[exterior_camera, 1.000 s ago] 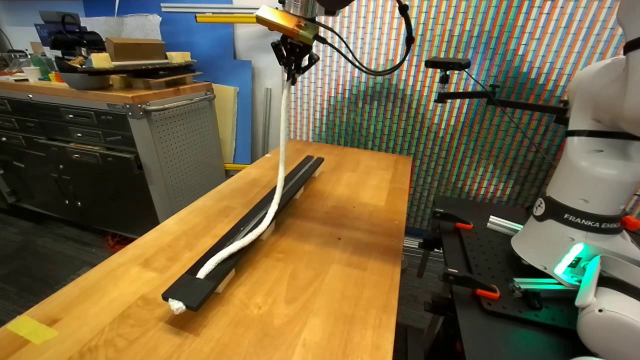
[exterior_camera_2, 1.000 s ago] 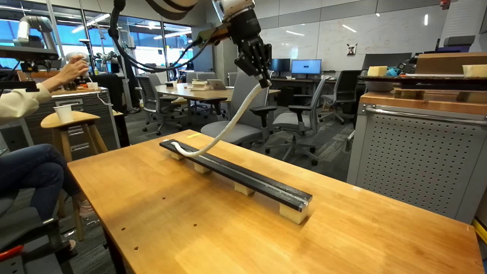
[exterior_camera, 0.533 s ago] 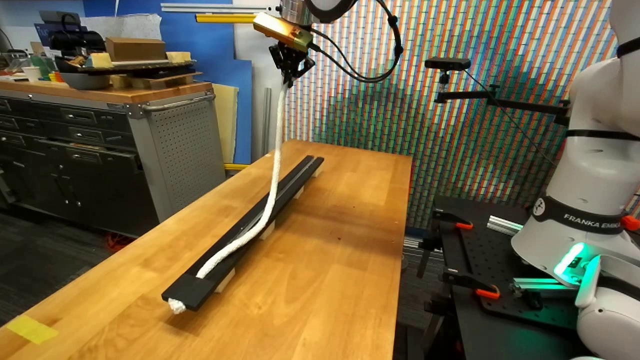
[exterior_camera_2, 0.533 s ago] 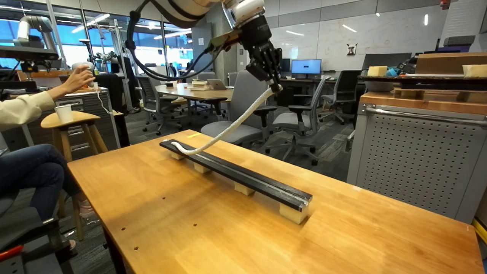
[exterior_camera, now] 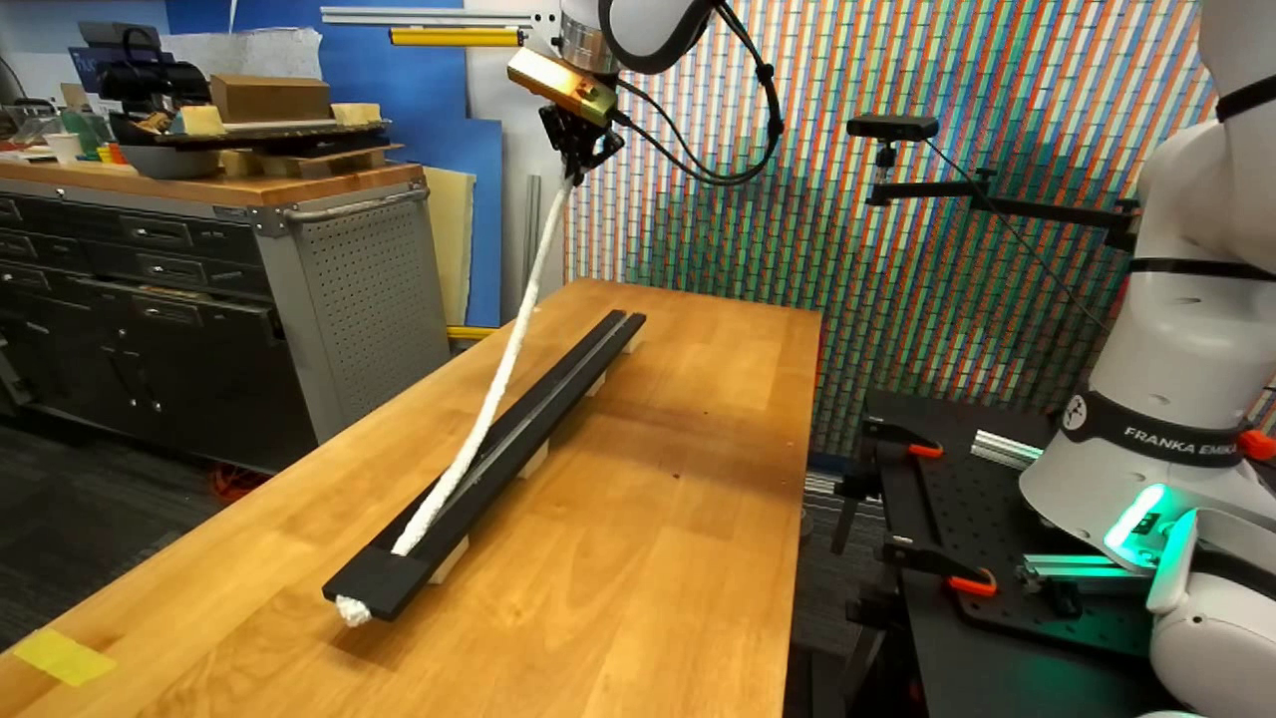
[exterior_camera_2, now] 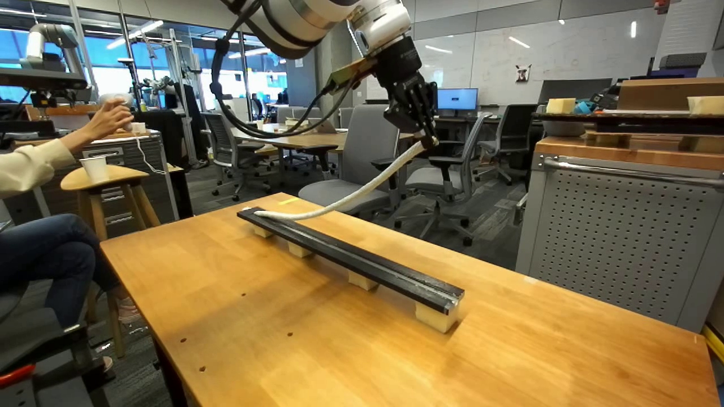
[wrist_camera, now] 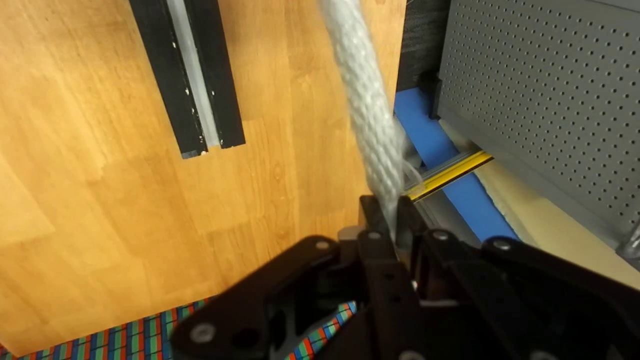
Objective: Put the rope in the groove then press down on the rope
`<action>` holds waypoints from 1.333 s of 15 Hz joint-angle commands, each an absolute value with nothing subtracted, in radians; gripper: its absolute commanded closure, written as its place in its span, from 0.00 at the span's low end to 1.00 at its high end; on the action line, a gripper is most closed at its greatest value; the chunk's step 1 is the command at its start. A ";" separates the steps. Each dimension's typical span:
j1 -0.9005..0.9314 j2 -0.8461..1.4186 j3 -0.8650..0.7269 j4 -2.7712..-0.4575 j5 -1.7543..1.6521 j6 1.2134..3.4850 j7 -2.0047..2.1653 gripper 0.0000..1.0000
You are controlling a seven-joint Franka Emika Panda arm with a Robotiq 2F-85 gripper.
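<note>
Rope [exterior_camera: 515, 339] straightens as our pincer [wrist_camera: 388, 206], pinching it, sinks, and we look closer to filling the groove [wrist_camera: 194, 72] below!

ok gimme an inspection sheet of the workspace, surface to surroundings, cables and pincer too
Surface: wooden table, yellow tape near a corner.
Job's things: black bar on pale blocks; white rope slants up from one end of the bar; most of the groove lies bare.
Clutter: brown box, grey bowl and more stacked on the drawer cabinet.
Pincer: shut on the white rope, raised higher than the bar.
Cables: black cables loop from the arm, apart from the rope.
Surroundings: seated person, partly in view; white cup on a stool; grey chairs.
</note>
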State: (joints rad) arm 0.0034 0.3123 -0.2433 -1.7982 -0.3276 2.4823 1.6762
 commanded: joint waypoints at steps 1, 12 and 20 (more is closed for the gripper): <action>-0.010 0.312 -0.246 -1.799 -0.319 2.514 1.687 0.97; -0.018 0.331 -0.248 -1.908 -0.312 2.593 1.664 0.97; -0.003 0.323 -0.323 -1.946 -0.354 2.622 1.749 0.97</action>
